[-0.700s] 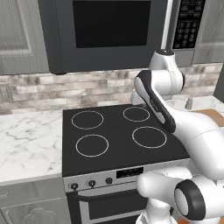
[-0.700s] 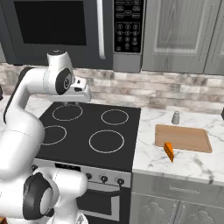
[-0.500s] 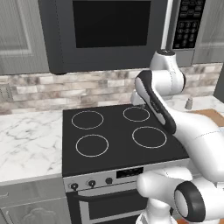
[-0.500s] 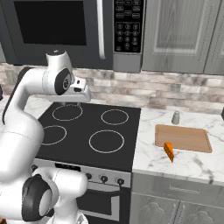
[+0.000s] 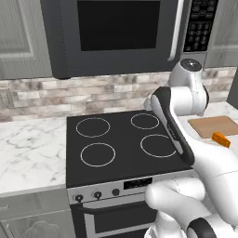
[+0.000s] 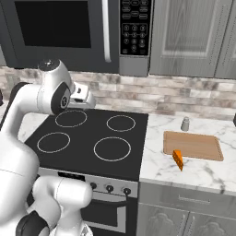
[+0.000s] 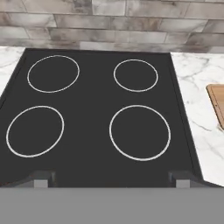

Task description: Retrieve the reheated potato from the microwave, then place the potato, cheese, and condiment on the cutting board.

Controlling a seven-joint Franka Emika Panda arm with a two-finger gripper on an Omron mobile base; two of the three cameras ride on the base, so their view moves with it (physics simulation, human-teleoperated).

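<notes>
Dark-grey microwave (image 6: 64, 34) sits shut above the gripper (image 7: 111, 177), whose jaws gape empty over the stove (image 7: 96, 118), so fetching the potato hasn't begun and, I judge, the handle (image 6: 105, 31) up ahead comes next.

White arm bent at the elbow, forearm raised, wrist turned forward and down. Tool (image 7: 112, 178) with jaws spread wide and nothing between them; each fingertip (image 7: 41, 178) stands clear.
</notes>
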